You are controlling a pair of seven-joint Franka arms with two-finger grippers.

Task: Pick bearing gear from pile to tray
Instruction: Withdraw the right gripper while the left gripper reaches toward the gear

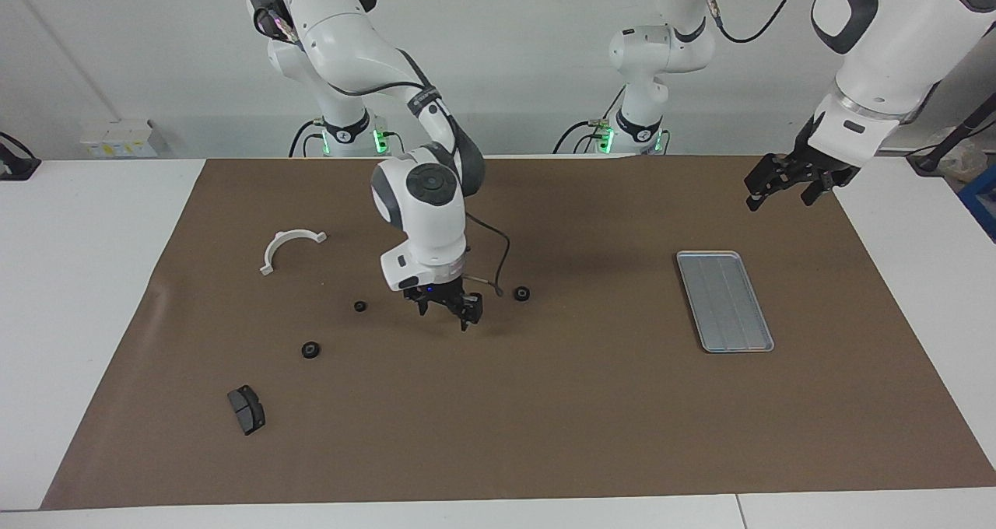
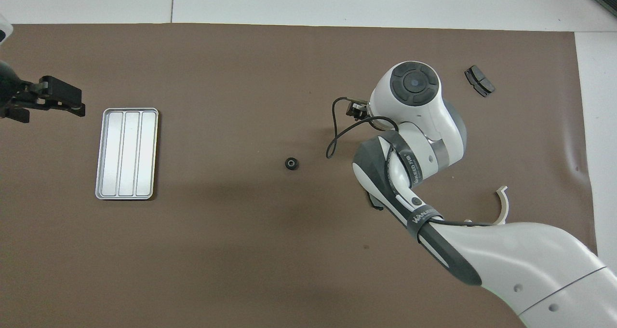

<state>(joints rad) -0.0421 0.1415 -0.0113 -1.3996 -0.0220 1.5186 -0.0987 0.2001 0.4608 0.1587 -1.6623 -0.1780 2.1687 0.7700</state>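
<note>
Facing view: right gripper (image 1: 447, 313) hangs low over the mat, between a small ring (image 1: 359, 306) and a lone ring (image 1: 521, 293).
Right gripper state: fingers look spread, nothing between them.
Left gripper: (image 1: 786, 183) wide, empty, waiting up over the mat corner by the tray (image 1: 724, 299).
Lone ring: flat on the mat (image 2: 291, 164), roughly mid-table, well apart from the tray (image 2: 127, 153). Not delivered.
Tray: empty, at the left arm's end of the table.
Pile: bracket (image 1: 289, 246), pad (image 1: 246, 409), small ring and a bigger ring (image 1: 310, 349), all at the right arm's end. The second pad is mostly hidden by the arm.
Risk 1: lone ring gets stranded. My read is it sits at the edge of either arm's easy reach, so a stretched, slanted approach could miss it.
Risk 2: small round part on a smooth mat. An off-centre pinch likely squirts it sideways or sets it rolling.
Risk 3: cable loop (image 1: 492, 258) dangles beside the right gripper, close to the lone ring. A low sweep could drag or flick the ring.
Risk 4: overhead view has the right arm covering both pile rings, so aiming from that view is blind.
Risk 5: tray rim is low. A release from height could bounce the ring out.
Risk 6: if both arms head for the tray, they crowd each other there.
</note>
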